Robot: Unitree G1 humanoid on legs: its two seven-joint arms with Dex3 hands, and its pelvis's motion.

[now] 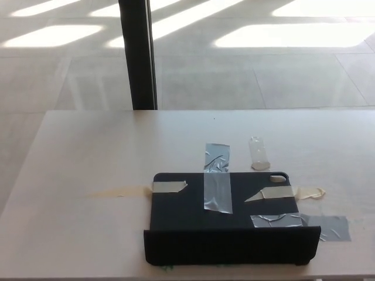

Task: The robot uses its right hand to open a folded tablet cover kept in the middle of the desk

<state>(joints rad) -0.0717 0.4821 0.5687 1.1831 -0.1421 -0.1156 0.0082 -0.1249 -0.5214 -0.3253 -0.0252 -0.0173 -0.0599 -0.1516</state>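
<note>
1. A pale wooden desk (88,158) fills the lower part of the head view, with a sunlit tiled floor and a dark vertical post (138,55) beyond its far edge.
2. The black tablet cover (225,219) lies flat in the middle of the desk, close to the near edge. A raised flap (231,246) runs along its near side.
3. Strips of tape hold the cover to the desk: a grey strip (217,178) over the far edge, a beige piece (169,187) at the far left corner, another beige piece (281,193) at the right, and a grey strip (302,222) at the right side.
4. A small clear piece of tape (258,153) sits on the desk just beyond the cover.
5. Neither robot hand shows in the picture, so whether either is open or closed cannot be told.
6. The opening appears not yet begun. A sound approach would bring the right hand in from the right with fingers apart, hook the raised near flap and lift it gently, letting the tape keep the base still rather than tugging against it.
</note>
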